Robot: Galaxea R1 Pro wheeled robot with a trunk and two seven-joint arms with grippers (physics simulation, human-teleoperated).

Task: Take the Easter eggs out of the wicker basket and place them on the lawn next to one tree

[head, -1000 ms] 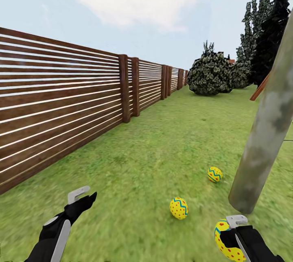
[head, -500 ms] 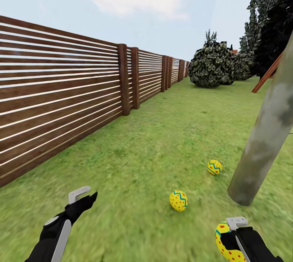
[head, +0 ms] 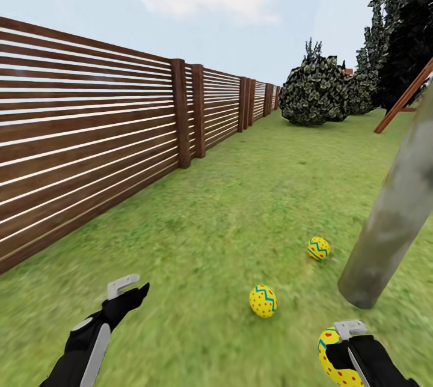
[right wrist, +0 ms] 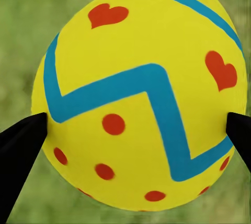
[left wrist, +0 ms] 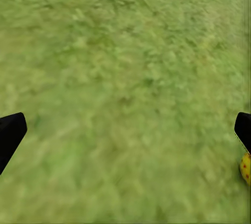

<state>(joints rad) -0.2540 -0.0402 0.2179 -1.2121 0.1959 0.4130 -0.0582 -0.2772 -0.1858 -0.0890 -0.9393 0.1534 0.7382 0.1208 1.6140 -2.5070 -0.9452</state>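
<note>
Two yellow Easter eggs lie on the lawn (head: 240, 219): one (head: 263, 301) in front of me, another (head: 318, 249) farther off, both close to the grey-green tree trunk (head: 391, 219) at the right. My right gripper (head: 344, 351) at the bottom right is shut on the third egg (head: 332, 358); in the right wrist view this egg (right wrist: 141, 93) sits between the two black fingertips. My left gripper (head: 127, 292) hovers open over the grass at the lower left; its wrist view shows grass (left wrist: 125, 88) and an egg's edge (left wrist: 244, 167). The wicker basket is out of view.
A brown slatted fence (head: 90, 134) runs along the left into the distance. A round dark bush (head: 314, 91) and dark columnar trees (head: 403, 38) stand at the back right, with a slanted wooden swing beam (head: 404, 101) before them.
The whole picture has shifted slightly, so the camera has moved. The left gripper sits a little more to the right. The right gripper still holds its egg.
</note>
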